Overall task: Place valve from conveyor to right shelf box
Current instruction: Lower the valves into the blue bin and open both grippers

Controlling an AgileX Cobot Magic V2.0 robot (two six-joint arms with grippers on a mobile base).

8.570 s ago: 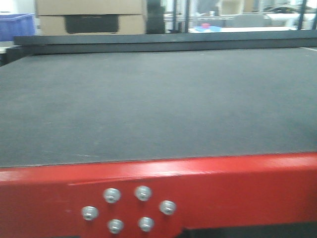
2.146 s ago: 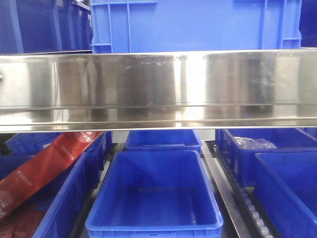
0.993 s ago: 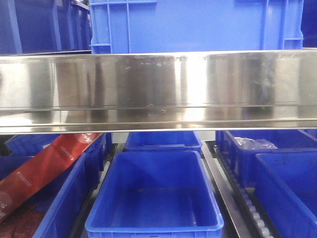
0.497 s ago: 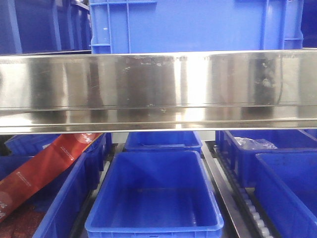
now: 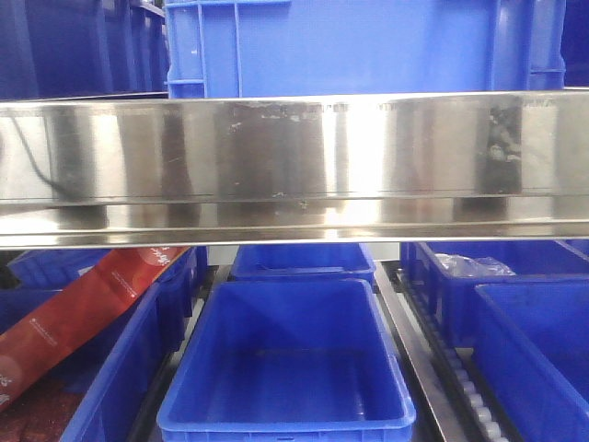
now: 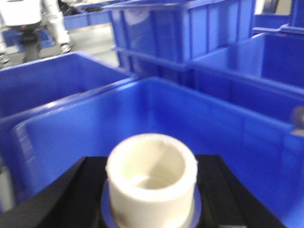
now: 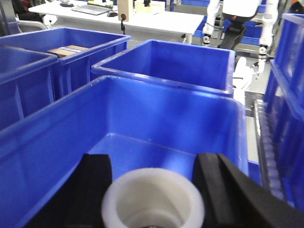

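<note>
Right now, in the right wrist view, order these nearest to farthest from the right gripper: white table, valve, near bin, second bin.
1. valve, held in the right gripper.
2. near bin, directly beneath.
3. second bin, just behind it.
4. white table, far back left.

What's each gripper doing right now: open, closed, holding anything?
Left gripper: closed on a white valve.
Right gripper: closed on a white valve too.

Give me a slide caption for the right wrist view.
Cream valve held in the right jaws above a blue shelf box.
</note>
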